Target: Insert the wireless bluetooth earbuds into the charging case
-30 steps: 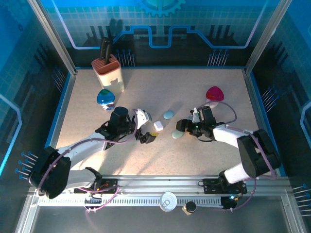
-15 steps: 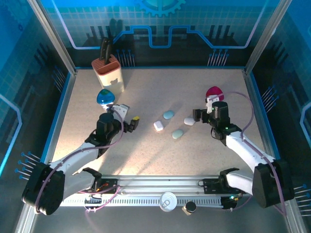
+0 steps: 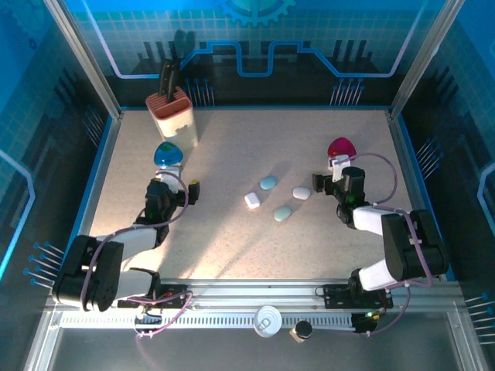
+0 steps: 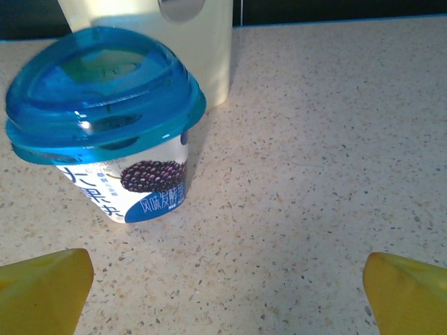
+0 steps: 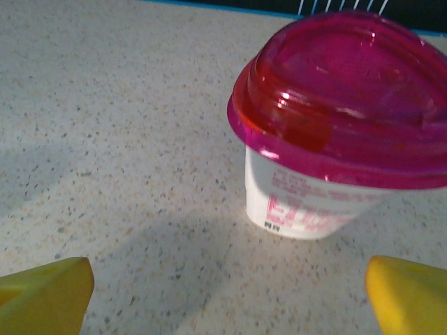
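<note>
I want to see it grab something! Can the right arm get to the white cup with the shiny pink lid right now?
Probably yes. The right gripper is open and faces the white plastic cup with the pink lid, with just bare speckled table between them.

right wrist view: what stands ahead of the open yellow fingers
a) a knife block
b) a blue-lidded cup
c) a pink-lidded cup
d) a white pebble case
c: a white pink-lidded cup stands upright on the speckled table ahead of the right gripper, whose yellow fingertips sit wide apart with nothing between them.
</note>
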{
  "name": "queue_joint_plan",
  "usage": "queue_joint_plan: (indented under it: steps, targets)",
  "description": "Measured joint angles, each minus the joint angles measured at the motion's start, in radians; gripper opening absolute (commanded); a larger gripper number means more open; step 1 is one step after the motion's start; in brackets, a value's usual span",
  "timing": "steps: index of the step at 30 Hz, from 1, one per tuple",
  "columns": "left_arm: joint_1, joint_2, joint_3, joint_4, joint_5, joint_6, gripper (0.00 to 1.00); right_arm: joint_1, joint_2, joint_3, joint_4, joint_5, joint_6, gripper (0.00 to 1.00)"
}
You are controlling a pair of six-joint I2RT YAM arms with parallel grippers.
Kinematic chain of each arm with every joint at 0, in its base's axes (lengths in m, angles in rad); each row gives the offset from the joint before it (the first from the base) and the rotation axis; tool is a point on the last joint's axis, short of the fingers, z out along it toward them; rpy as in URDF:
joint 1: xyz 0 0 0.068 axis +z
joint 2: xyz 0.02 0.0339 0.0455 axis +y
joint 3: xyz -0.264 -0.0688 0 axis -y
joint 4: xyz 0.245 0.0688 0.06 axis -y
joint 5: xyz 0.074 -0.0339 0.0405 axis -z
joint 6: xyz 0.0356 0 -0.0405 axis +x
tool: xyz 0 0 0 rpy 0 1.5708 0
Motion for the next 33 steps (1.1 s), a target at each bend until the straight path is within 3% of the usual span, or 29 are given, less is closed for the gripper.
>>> queue_joint_plan:
  steps: [6,12,33]
  targets:
    - [0.037,0.125,0.071,0.055,0.035,0.004,0.99,-0.038,0.038,-0.044,0.121,-0.077,0.0,1.0]
    - [0.135,0.243,0.085,0.146,0.106,-0.03,0.99,-0.039,0.041,-0.049,0.165,-0.104,0.0,1.0]
    - [0.143,0.251,0.085,0.195,0.147,-0.053,0.99,-0.039,0.041,-0.049,0.188,-0.107,0.0,1.0]
